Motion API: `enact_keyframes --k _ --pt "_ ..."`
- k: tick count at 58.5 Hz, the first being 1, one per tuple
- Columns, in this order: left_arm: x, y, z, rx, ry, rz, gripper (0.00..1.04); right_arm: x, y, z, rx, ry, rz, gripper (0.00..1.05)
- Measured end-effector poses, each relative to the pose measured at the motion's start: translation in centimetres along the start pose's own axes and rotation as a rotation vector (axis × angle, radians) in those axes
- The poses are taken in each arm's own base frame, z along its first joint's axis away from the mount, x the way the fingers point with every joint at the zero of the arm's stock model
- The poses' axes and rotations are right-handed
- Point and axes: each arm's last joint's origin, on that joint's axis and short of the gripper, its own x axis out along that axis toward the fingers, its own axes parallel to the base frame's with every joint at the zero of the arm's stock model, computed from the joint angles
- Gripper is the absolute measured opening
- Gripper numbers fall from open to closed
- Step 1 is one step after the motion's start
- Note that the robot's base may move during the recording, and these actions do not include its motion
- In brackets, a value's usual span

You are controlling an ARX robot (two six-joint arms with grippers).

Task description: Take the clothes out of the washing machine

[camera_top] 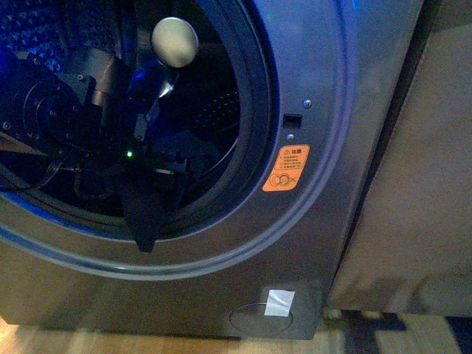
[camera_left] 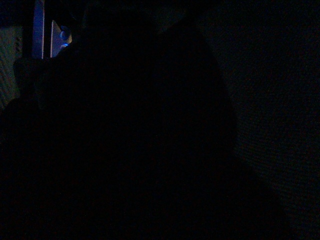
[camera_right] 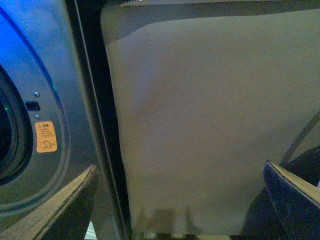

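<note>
So the left arm [camera_top: 70,110] is reaching in through the round mouth of the washing machine [camera_top: 332,96]. The left gripper [camera_top: 164,156] sits low in the opening, but it's black on black in there and I honestly can't tell if its jaws are apart or closed. The left wrist view is dark, so no help there.

The clothes [camera_top: 144,210], 1 dark piece of fabric, hang just below that gripper. The piece drapes down over the lower lip of the door seal, with its tip pointing at the floor. Whether the gripper has actually got it, can't say.

The right gripper [camera_right: 182,200] is outside the machine with its 2 fingers [camera_right: 70,200] spread wide and nothing between them. Straight ahead of it is a plain beige panel [camera_right: 200,125]. Off to one side of it are the machine's grey front and its orange sticker [camera_right: 46,136].
</note>
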Motion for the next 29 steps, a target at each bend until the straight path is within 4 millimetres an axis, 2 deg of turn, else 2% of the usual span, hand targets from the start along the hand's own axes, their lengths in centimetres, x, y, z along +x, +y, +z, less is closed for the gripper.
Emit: enact_keyframes --k 9,13,20,23,29 --pt "-0.8 -0.1 -0.1 0.010 0.005 -0.027 0.42 0.0 0.0 0.0 0.000 0.000 0.000 0.97" --pt "-1.7 -0.4 -0.1 0.012 0.001 -0.061 0.28 0.0 0.0 0.0 0.000 0.000 0.000 0.97" --pt "-3.5 -0.8 -0.1 0.019 -0.028 -0.112 0.11 0.0 0.0 0.0 0.000 0.000 0.000 0.97" --pt "-4.5 -1.1 -0.1 0.023 -0.039 -0.138 0.08 0.0 0.0 0.0 0.000 0.000 0.000 0.97" --pt "-8.1 -1.9 -0.4 0.043 -0.090 -0.213 0.07 0.0 0.0 0.0 0.000 0.000 0.000 0.97"
